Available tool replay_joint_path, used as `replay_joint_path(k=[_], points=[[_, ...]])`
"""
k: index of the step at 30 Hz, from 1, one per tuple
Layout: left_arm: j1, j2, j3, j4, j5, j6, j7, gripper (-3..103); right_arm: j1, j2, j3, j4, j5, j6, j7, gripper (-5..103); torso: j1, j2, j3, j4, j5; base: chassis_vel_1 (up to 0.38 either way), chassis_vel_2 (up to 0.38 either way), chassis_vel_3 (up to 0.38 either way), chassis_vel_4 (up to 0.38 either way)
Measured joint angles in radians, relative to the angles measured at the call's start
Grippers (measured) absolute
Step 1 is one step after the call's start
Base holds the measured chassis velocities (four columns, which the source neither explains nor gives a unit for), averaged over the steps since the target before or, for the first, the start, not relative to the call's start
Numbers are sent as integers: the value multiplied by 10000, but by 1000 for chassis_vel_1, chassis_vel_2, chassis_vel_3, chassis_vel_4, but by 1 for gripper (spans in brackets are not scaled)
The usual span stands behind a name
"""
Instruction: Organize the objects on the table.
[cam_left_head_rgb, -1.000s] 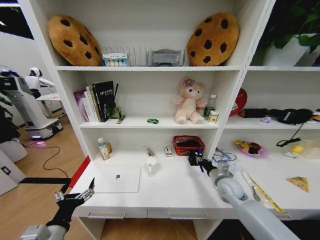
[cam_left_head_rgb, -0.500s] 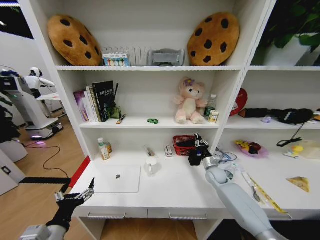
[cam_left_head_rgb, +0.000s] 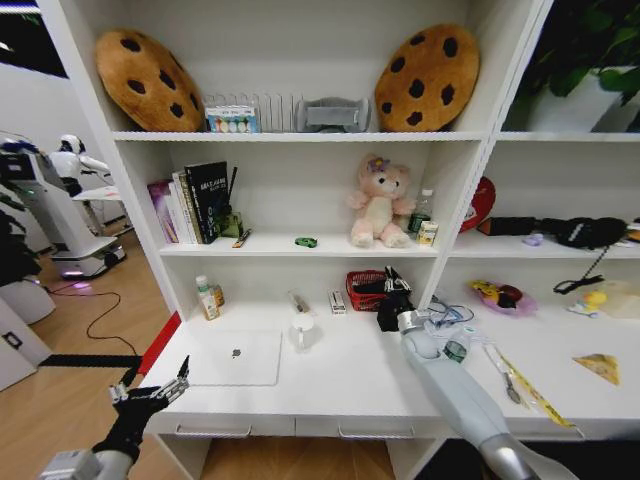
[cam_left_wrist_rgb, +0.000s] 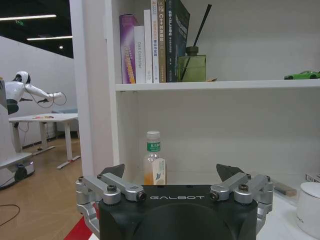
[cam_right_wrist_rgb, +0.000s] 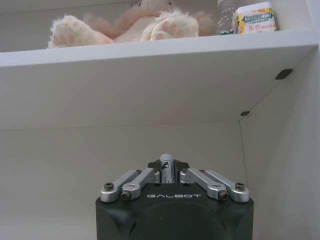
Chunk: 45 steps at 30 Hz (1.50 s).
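My right gripper (cam_left_head_rgb: 392, 287) is at the back of the white desk (cam_left_head_rgb: 350, 385), beside the red basket (cam_left_head_rgb: 362, 291), tilted up toward the shelf. It is shut on a thin pen (cam_right_wrist_rgb: 166, 160), whose pale tip sticks out between the fingers of the right gripper (cam_right_wrist_rgb: 167, 166). The silver laptop (cam_left_head_rgb: 235, 358) lies shut at the desk's left. A white-capped bottle (cam_left_head_rgb: 205, 298) stands behind it; the left wrist view shows the bottle (cam_left_wrist_rgb: 154, 165) ahead of my open left gripper (cam_left_wrist_rgb: 171, 171). The left gripper (cam_left_head_rgb: 150, 395) hovers off the desk's front left corner.
A white mug (cam_left_head_rgb: 302, 330) stands mid-desk. The shelf above holds books (cam_left_head_rgb: 195, 203), a small green toy car (cam_left_head_rgb: 305, 242), a pink bear (cam_left_head_rgb: 378, 205) and a can (cam_left_head_rgb: 427, 233). Cables, a spoon and a ruler (cam_left_head_rgb: 525, 385) lie at the right.
My right gripper has risen from low over the desk and turned its fingers up toward the shelf, with the arm swung slightly left. The left arm has not moved.
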Motion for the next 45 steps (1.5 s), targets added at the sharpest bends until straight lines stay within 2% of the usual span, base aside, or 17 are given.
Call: replay_joint_path(k=[4, 21, 22, 25, 26, 27, 28, 30, 31, 36, 37, 39, 40, 41, 42, 43, 45], points=[[0, 0, 0, 0, -1, 0, 0, 100, 137, 146, 88, -222, 75, -33, -59, 13, 0, 0, 0, 1, -1, 0, 0, 0, 0], [0, 0, 0, 0, -1, 0, 0, 100, -264, -249, 588, 60, 280, -279, -172, 13, 0, 0, -1, 0, 1, 0, 0, 0, 0], [0, 0, 0, 0, 0, 0, 0, 100, -264, -298, 616, 51, 312, -325, -332, 9, -1, 1, -1, -1, 1, 0, 0, 0, 0], [1, 0, 0, 0, 0, 0, 0, 100, -294, -349, 681, 86, 430, -477, -612, 19, -1, 1, -1, -1, 0, 0, 0, 0, 0], [1, 0, 0, 0, 0, 0, 0, 100, -294, -349, 681, 86, 430, -477, -612, 19, -1, 1, -1, -1, 0, 0, 0, 0, 0], [0, 0, 0, 0, -1, 0, 0, 100, -325, -392, 708, 174, 557, -671, -772, 30, -1, 1, -1, -2, 1, 0, 0, 0, 0], [0, 0, 0, 0, -1, 0, 0, 100, -325, -392, 708, 174, 557, -671, -772, 30, -1, 1, -1, -2, 1, 0, 0, 0, 0], [0, 0, 1, 0, 0, 0, 0, 100, -322, -440, 727, 207, 674, -761, -1032, 41, 0, 1, -1, 0, 1, 0, 0, 0, 0], [0, 0, 1, 0, 0, 0, 0, 100, -322, -440, 727, 207, 674, -761, -1032, 41, 0, 1, -1, 0, 1, 0, 0, 0, 0], [1, 0, 1, 0, 0, 0, 0, 100, -615, -601, 811, 709, 924, -1049, -1245, 62, 0, 1, -1, 1, 3, 0, 0, 0, 0], [1, 0, 1, 0, 0, 0, 0, 100, -615, -601, 811, 709, 924, -1049, -1245, 62, 0, 1, -1, 1, 3, 0, 0, 0, 0], [0, 0, 0, 0, 0, -1, 0, 100, -1133, -915, 931, 1616, 1572, -1616, -1853, 73, 1, 1, -1, 6, -2, 0, 0, 0, 0], [0, 0, 1, 0, 0, -1, -2, 100, -1755, -1287, 963, 2728, 2070, -2283, -2131, 79, 0, 1, -1, -6, 0, 0, 0, 0, 0], [0, 0, 1, 0, 0, -1, -2, 100, -1755, -1287, 963, 2728, 2070, -2283, -2131, 79, 0, 1, -1, -6, 0, 0, 0, 0, 0], [0, 0, 0, 0, 0, -1, 0, 100, -2122, -1504, 959, 3452, 2251, -2571, -2099, 84, 0, 1, -1, -5, -1, 0, 0, 0, 0], [0, 1, 1, 0, -1, -1, 1, 100, -2774, -1818, 943, 4689, 2340, -3026, -1665, 90, -1, 2, -2, -3, -1, 0, 0, 0, 0], [0, 0, 0, -1, -1, -3, 0, 100, -3251, -2023, 998, 5456, 2395, -3322, -1458, 95, -1, 1, -2, 0, 1, 0, 0, 0, 0]])
